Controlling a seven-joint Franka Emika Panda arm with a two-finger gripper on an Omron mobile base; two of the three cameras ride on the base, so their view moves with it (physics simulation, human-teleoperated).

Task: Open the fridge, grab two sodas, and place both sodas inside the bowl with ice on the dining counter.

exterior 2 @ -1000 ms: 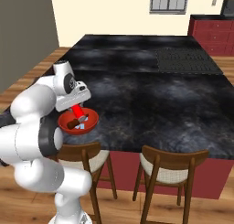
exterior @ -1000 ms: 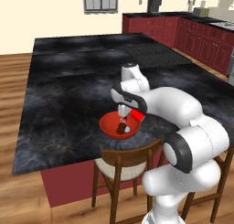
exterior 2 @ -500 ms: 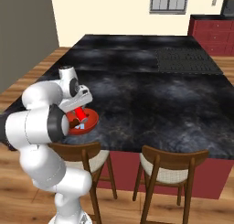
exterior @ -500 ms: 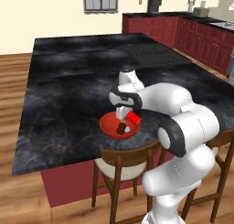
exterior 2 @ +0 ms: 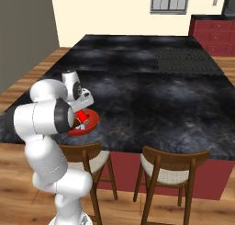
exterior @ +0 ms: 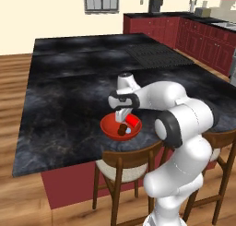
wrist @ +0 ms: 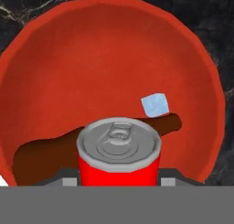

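In the left base view the red bowl [exterior: 120, 127] sits a little below the centre of the frame, near the front edge of the black marbled tabletop [exterior: 69, 96]. The tool [exterior: 123, 120] hangs directly over the bowl, pointing down into it. The red can [exterior: 133, 121] shows at the right side of the bowl, just beside the tool's tip, and the dark brown bottle [exterior: 122, 129] lies in the bowl just below the tool. Two wooden stools [exterior: 120, 167] stand at the lower edge of the tabletop.

In the right base view the bowl [exterior 2: 87, 123] is at the left of the frame, partly covered by the white arm. The tool [exterior 2: 81, 115] comes down onto it, with the red can [exterior 2: 83, 117] at its tip; the can and the bowl blur together here, so the grip is hard to read from this side.

In the hand view the bowl [wrist: 105, 58] spreads across the upper part of the frame. The can [wrist: 118, 157] stands at bottom centre, silver top facing the camera, right between the tool's tips, and the tool seems to be pinching it by its sides. The bottle [wrist: 55, 152] lies on its side behind the can, running from lower left to right of centre. A small pale ice cube [wrist: 154, 104] rests just above the bottle's neck.
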